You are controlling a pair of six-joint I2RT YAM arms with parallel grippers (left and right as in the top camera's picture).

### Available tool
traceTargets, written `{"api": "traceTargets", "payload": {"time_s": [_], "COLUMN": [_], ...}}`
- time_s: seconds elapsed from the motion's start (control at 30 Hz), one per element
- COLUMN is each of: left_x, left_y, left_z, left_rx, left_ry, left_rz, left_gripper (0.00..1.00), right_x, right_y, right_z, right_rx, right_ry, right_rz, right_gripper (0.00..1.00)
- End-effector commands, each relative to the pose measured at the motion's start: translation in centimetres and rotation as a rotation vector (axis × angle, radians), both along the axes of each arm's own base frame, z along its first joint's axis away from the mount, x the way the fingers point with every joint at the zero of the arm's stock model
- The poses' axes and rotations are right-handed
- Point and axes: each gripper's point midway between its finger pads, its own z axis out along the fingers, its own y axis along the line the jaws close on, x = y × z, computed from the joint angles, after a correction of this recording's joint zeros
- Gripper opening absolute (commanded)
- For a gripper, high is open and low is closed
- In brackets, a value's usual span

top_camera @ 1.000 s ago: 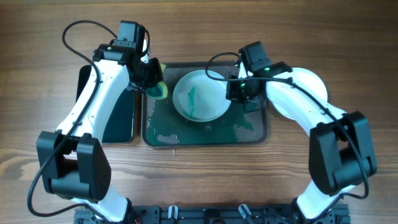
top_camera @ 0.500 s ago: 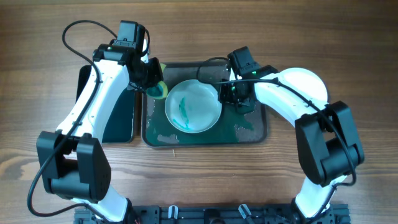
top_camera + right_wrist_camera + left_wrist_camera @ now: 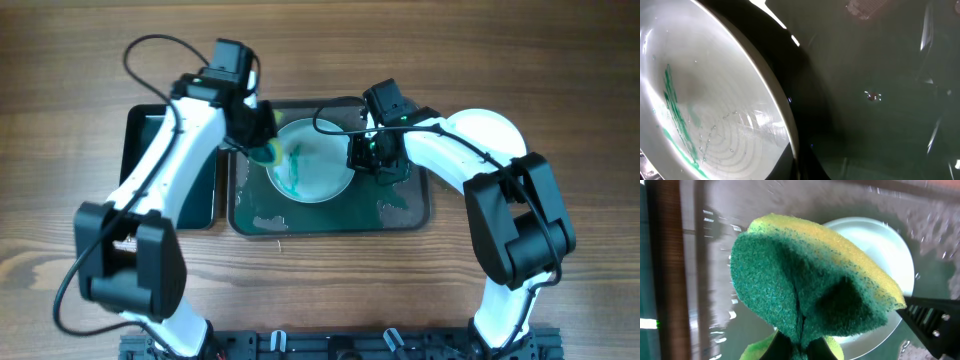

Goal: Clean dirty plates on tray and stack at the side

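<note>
A white plate (image 3: 313, 165) with green streaks lies on the dark wet tray (image 3: 400, 215). My right gripper (image 3: 362, 152) is shut on its right rim; in the right wrist view the rim (image 3: 790, 135) passes between the fingers (image 3: 799, 167). My left gripper (image 3: 262, 135) is shut on a yellow-and-green sponge (image 3: 268, 152) that sits at the plate's left edge. The left wrist view shows the sponge (image 3: 810, 290) folded in the jaws (image 3: 800, 347) over the plate (image 3: 885, 250). A clean white plate (image 3: 488, 135) lies on the table to the right, partly under my right arm.
A second dark tray (image 3: 195, 190) lies to the left of the wet tray, partly under my left arm. Bare patches (image 3: 268, 222) without water show on the wet tray's front part. The wooden table (image 3: 320, 280) extends toward the front.
The right gripper pulled the plate left across the tray. The left gripper moved right with the sponge, from the tray's left edge to the plate's left rim.
</note>
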Motion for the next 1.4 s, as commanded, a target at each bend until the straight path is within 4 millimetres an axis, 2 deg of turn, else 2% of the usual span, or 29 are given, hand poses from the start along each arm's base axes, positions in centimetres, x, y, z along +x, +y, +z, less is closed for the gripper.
{"api": "traceTargets", "payload": {"time_s": [0.0,0.07,0.17,0.27,0.33,0.37,0.4,0.43,0.47,0.53,0.63,0.67,0.73,0.8,0.9,1.0,1.1,1.17,1.27,1.3,1.37], "left_x": [-1.0,-1.4,-1.2,-0.8,-0.9,-1.0,-1.4,-1.9,-3.0,-4.1,-3.0,-2.4,0.2,3.0,5.9,6.4,5.2,3.7,-0.5,-1.4,-4.6], "left_y": [-2.1,-2.7,-2.2,-1.6,-2.0,-2.6,-4.0,-5.9,-8.7,-11.5,-12.0,-11.9,-9.9,-6.2,-0.4,2.5,2.9,1.5,-3.5,-4.5,-8.5], "left_z": [-4.0,-6.1,-9.3,-11.4,-12.1,-12.2,-12.1,-11.8,-10.9,-9.6,-9.6,-9.7,-10.5,-10.8,-9.2,-7.8,-8.1,-9.0,-10.2,-10.2,-8.9], "left_rx": [0.029,0.051,0.111,0.154,0.149,0.131,0.072,-0.014,-0.160,-0.313,-0.311,-0.293,-0.155,0.067,0.383,0.541,0.562,0.483,0.197,0.132,-0.129], "left_ry": [0.089,0.130,0.166,0.173,0.180,0.183,0.186,0.187,0.186,0.170,0.115,0.094,0.049,-0.013,-0.124,-0.170,-0.114,-0.038,0.159,0.193,0.284], "left_rz": [-0.047,-0.066,-0.064,-0.060,-0.072,-0.089,-0.161,-0.255,-0.391,-0.519,-0.527,-0.512,-0.368,-0.186,0.043,0.124,0.105,0.058,-0.173,-0.224,-0.410], "left_gripper": [0.04,0.04,0.04,0.04,0.04,0.04,0.04,0.04,0.04,0.04,0.04,0.04,0.04,0.04,0.04,0.04,0.04,0.04,0.04,0.04,0.04], "right_x": [-0.7,-0.7,-0.7,-0.7,-0.7,-0.7,-0.7,-0.7,-0.7,-0.7,-0.7,-0.7,-0.7,-0.7,-0.8,-0.9,-1.4,-1.6,-1.5,-1.6,-1.6], "right_y": [-0.1,-0.1,-0.1,-0.1,-0.1,-0.1,-0.1,-0.1,-0.1,-0.1,-0.1,-0.1,-0.1,-0.1,-0.1,-0.2,-0.3,0.1,0.1,0.1,0.0], "right_z": [-1.3,-1.3,-1.3,-1.3,-1.3,-1.3,-1.3,-1.3,-1.3,-1.3,-1.3,-1.3,-1.3,-1.3,-1.3,-1.5,-2.2,-2.2,-2.1,-2.1,-2.2], "right_rx": [-0.009,-0.009,-0.009,-0.009,-0.009,-0.009,-0.009,-0.009,-0.009,-0.009,-0.009,-0.009,-0.010,-0.010,-0.010,-0.011,-0.002,0.037,0.079,0.086,0.101], "right_ry": [0.037,0.037,0.035,0.033,0.034,0.034,0.034,0.034,0.034,0.033,0.035,0.034,0.034,0.034,0.033,0.035,0.047,0.058,0.065,0.067,0.065], "right_rz": [0.006,0.007,0.010,0.014,0.014,0.013,0.013,0.014,0.013,0.014,0.013,0.014,0.014,0.014,0.018,0.017,0.000,0.001,0.002,0.002,0.004], "right_gripper": [0.04,0.04,0.04,0.04,0.04,0.04,0.04,0.04,0.04,0.04,0.04,0.04,0.04,0.04,0.04,0.04,0.04,0.04,0.04,0.04,0.04]}}
